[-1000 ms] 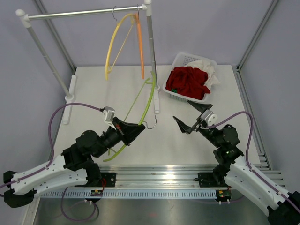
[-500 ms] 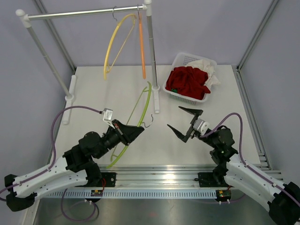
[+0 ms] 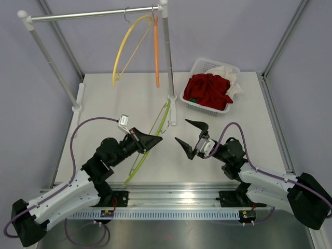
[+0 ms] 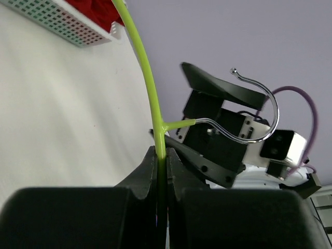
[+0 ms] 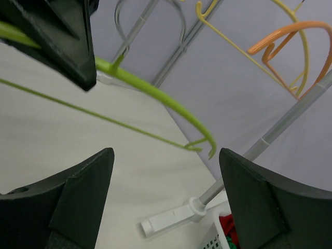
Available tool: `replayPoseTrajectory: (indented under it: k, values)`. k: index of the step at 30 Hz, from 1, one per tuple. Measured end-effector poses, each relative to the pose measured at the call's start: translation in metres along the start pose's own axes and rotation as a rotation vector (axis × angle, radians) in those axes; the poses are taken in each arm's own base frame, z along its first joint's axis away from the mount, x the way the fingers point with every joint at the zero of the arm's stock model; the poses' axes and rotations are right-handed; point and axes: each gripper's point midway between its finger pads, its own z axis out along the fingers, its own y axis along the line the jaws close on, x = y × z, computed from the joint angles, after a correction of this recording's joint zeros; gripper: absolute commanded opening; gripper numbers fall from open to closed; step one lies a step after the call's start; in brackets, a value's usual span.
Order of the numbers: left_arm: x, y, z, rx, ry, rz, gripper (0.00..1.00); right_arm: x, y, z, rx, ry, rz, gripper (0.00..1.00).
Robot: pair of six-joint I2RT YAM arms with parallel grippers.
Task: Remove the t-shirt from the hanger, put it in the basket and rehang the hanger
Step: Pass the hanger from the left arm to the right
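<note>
My left gripper (image 3: 154,139) is shut on the shoulder of a bare lime-green hanger (image 3: 158,124) and holds it above the table; its jaws press on the green bar (image 4: 162,153) just below the metal hook (image 4: 259,111). My right gripper (image 3: 191,136) is open wide and empty, facing the hanger's hook from the right, a short way off. In the right wrist view the gripper (image 5: 165,155) looks past the green hanger (image 5: 155,93). The red t-shirt (image 3: 207,89) lies crumpled in the white basket (image 3: 199,65) at the back right.
A white cloth (image 3: 231,78) lies in the basket beside the t-shirt. A clothes rack spans the back, its rail (image 3: 93,14) carrying a yellow hanger (image 3: 124,49) and an orange hanger (image 3: 156,52). Its right post (image 3: 168,62) stands just behind the green hanger.
My right gripper has moved left and down, closer to the hanger's hook, still open. My left gripper has shifted slightly down and right with the green hanger in it.
</note>
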Motion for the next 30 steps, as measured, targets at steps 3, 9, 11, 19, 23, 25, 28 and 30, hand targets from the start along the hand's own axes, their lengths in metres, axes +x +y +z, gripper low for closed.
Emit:
replayPoseTrajectory:
  k: [3, 9, 11, 19, 23, 25, 28, 30]
  values:
    - [0.016, 0.021, 0.010, -0.024, 0.065, -0.068, 0.00, -0.003, -0.003, 0.005, 0.017, -0.027, -0.043, 0.86]
    - [0.036, 0.021, 0.011, 0.006, 0.160, -0.139, 0.00, 0.020, 0.006, 0.012, 0.000, 0.012, -0.068, 0.80]
    - [0.033, 0.012, 0.010, 0.040, 0.154, -0.146, 0.00, 0.028, 0.010, 0.013, -0.013, 0.030, -0.068, 0.79]
    - [0.024, -0.004, 0.000, 0.124, 0.117, -0.172, 0.00, 0.065, 0.025, 0.021, -0.036, 0.097, -0.078, 0.73]
    - [0.027, 0.004, 0.001, 0.107, 0.121, -0.192, 0.00, 0.096, 0.041, 0.020, -0.072, 0.181, -0.085, 0.73]
    - [0.026, 0.007, 0.002, 0.099, 0.118, -0.197, 0.00, 0.098, 0.043, 0.020, -0.076, 0.188, -0.095, 0.73]
    - [0.023, 0.011, 0.002, 0.089, 0.104, -0.199, 0.00, 0.094, 0.041, 0.021, -0.069, 0.178, -0.102, 0.75]
    - [0.021, 0.013, 0.001, 0.084, 0.095, -0.202, 0.00, 0.087, 0.036, 0.021, -0.054, 0.164, -0.109, 0.75]
